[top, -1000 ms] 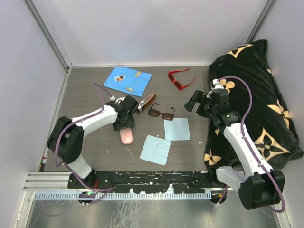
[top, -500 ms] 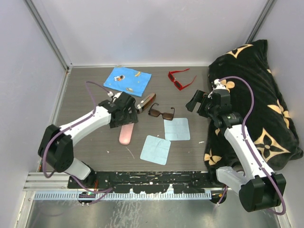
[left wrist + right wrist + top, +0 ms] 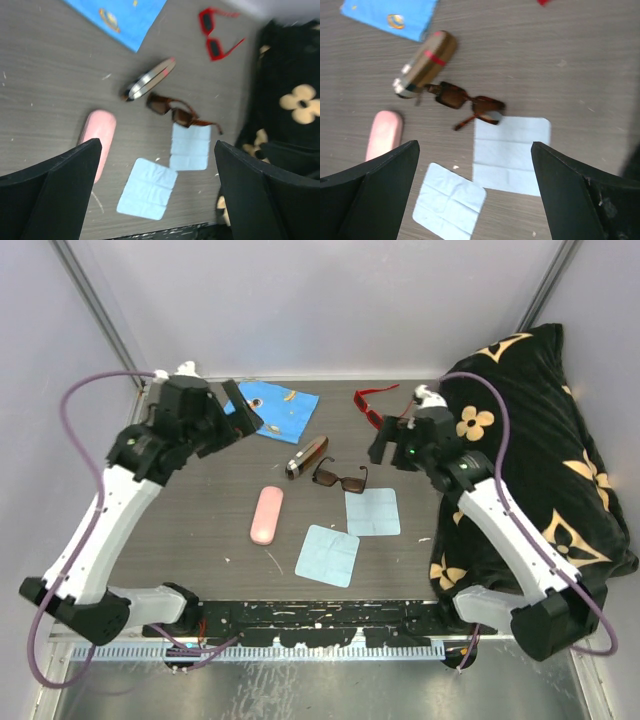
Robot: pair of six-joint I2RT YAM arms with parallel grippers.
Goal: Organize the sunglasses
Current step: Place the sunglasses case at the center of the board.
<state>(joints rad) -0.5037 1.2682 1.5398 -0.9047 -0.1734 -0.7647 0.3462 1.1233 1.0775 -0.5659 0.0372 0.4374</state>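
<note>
Both grippers up above the grey wood-grain table (image 3: 200, 500), gripping nothing. Left gripper (image 3: 243, 412) spread wide, its black fingers (image 3: 55, 192) framing the wrist view with table and the pale blue cloths between them; poised over the blue printed cloth (image 3: 285, 412), hiding that cloth's left corner from above. Right gripper (image 3: 385, 443) splayed just as wide, fingers (image 3: 572, 187) empty, blocking part of the bright red angular plastic sunglasses (image 3: 378, 400) at the far side, near the black blanket with beige flowers (image 3: 545, 440). In the right wrist view, only a red sliver, cut off at the top edge.

Dark brown sunglasses with tinted lenses (image 3: 340, 478) mid-table, arms unfolded, just beside the slim brown-and-black case (image 3: 307, 455) and meeting the far edge of a pale blue cleaning cloth (image 3: 372, 512). Contact between glasses and slim case: hard to tell. Second pale blue cloth (image 3: 327, 555) nearer the arms, its corner touching the first. Pink oval case (image 3: 266, 514) further left, alone.
</note>
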